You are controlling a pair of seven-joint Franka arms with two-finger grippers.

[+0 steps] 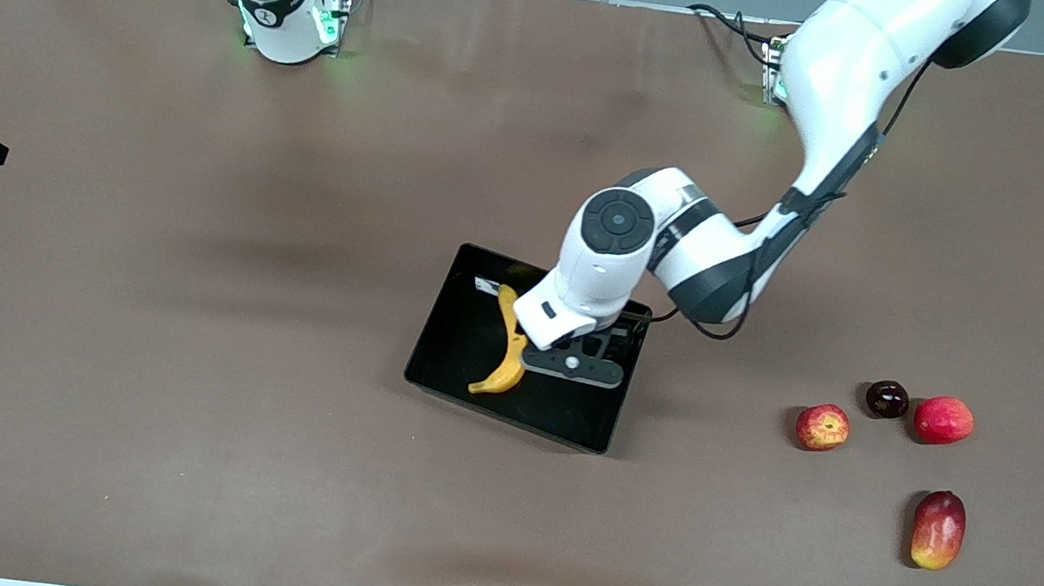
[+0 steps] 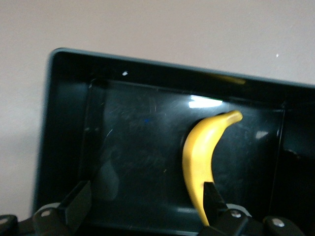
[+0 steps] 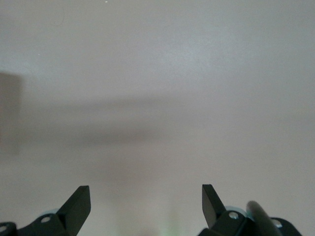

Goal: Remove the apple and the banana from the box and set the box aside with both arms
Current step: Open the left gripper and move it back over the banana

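Note:
The yellow banana (image 1: 504, 351) lies inside the black box (image 1: 457, 325) near the table's middle. My left gripper (image 1: 574, 360) hangs low over the box with its jaws wide apart and nothing between them. In the left wrist view (image 2: 145, 192) the banana (image 2: 202, 157) lies on the box's glossy floor (image 2: 128, 147), right beside one finger (image 2: 210, 196). The red-and-yellow apple (image 1: 822, 426) sits on the table toward the left arm's end. My right gripper (image 3: 146, 192) is open and empty over bare table; its fingers show at the left edge of the front view, and that arm waits.
Beside the apple lie a dark plum (image 1: 886, 399) and a plain red round fruit (image 1: 944, 419). A red-yellow mango (image 1: 938, 529) lies nearer to the front camera. The right arm's base (image 1: 287, 10) stands at the table's back edge.

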